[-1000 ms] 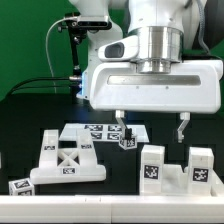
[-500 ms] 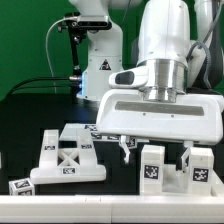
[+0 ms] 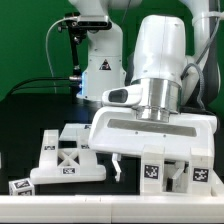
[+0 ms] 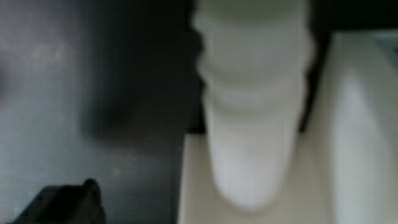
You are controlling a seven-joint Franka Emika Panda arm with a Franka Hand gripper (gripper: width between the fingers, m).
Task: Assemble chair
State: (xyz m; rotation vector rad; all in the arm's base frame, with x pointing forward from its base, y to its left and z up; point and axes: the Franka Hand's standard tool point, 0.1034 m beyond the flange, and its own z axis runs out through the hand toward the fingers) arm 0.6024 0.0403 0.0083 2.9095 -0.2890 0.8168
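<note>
The fingers [image 3: 117, 167] are spread wide and hold nothing. Between them stands an upright chair piece [image 3: 150, 171] with a tag. It is near the edge of the desk [image 3: 25, 125] closest to the exterior camera, toward the corner on the exterior view's right. Its long axis looks vertical, so I judge the fingers must close across it from both sides. The cross-braced panel [image 3: 65, 160] lies well apart, toward the other corner.

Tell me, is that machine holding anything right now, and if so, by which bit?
Nothing, as far as shows: the gripper has its jaws wide apart, either side of a white chair piece, not closed on it.
</note>
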